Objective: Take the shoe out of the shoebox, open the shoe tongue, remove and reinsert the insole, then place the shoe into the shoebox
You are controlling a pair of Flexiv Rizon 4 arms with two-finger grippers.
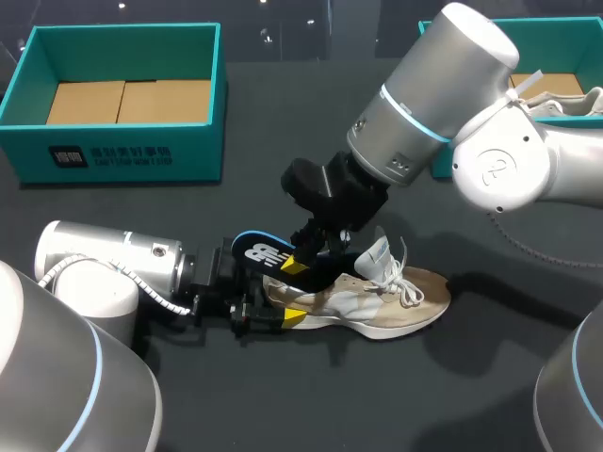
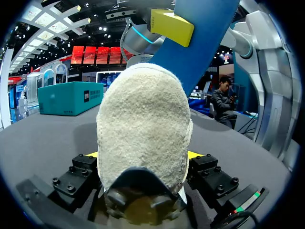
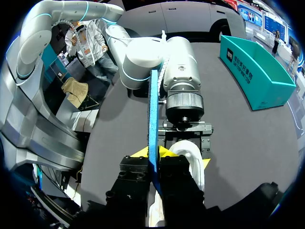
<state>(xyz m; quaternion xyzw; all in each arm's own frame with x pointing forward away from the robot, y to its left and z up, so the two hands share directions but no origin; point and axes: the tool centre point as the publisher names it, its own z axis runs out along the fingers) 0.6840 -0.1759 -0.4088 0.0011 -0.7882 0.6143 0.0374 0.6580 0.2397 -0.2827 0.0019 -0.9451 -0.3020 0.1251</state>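
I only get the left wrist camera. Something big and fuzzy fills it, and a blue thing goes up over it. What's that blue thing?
Observer: It's the insole. From above, its rounded end sticks out over the heel of the shoe.
Operator: Who's holding it?
Observer: The right claw pinches it edge-on, with one finger on each side.
Operator: Is anything in that green-blue box?
Observer: Yes. From above, the teal shoebox at the far right shows a shoe on its cardboard floor.
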